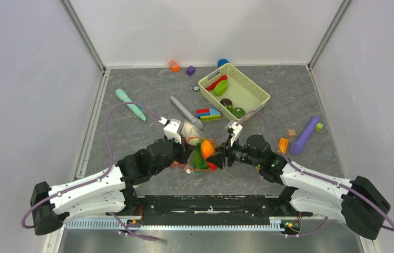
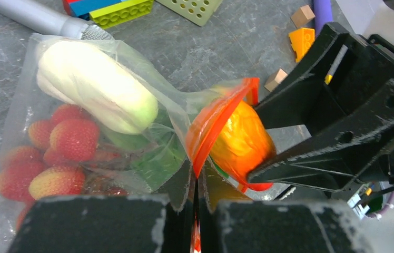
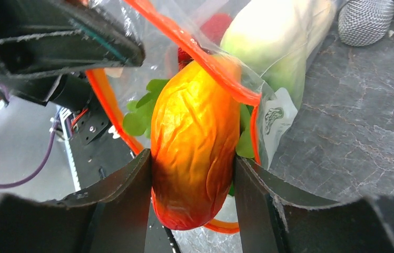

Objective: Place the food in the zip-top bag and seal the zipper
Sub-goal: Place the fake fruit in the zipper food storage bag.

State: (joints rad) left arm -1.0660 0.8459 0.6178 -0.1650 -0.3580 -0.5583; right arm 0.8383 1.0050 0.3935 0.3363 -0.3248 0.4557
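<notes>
The clear zip-top bag (image 2: 37, 95) lies between my arms and holds a white radish (image 2: 95, 84), red berries (image 2: 74, 138) and green leaves (image 2: 158, 161). My left gripper (image 2: 196, 211) is shut on the bag's orange-red zipper strip (image 2: 218, 121) and holds the mouth up. My right gripper (image 3: 192, 184) is shut on an orange-red wrinkled food piece (image 3: 195, 142), its tip at the open mouth. From above, the piece (image 1: 208, 148) sits between both grippers. The white slider is at the front end of the strip.
A pale green lattice basket (image 1: 253, 87) at the back right holds red, green and dark pieces. Coloured blocks (image 1: 208, 114), a grey stick tool (image 1: 184, 110), a teal one (image 1: 130, 104) and a purple one (image 1: 304, 136) lie around.
</notes>
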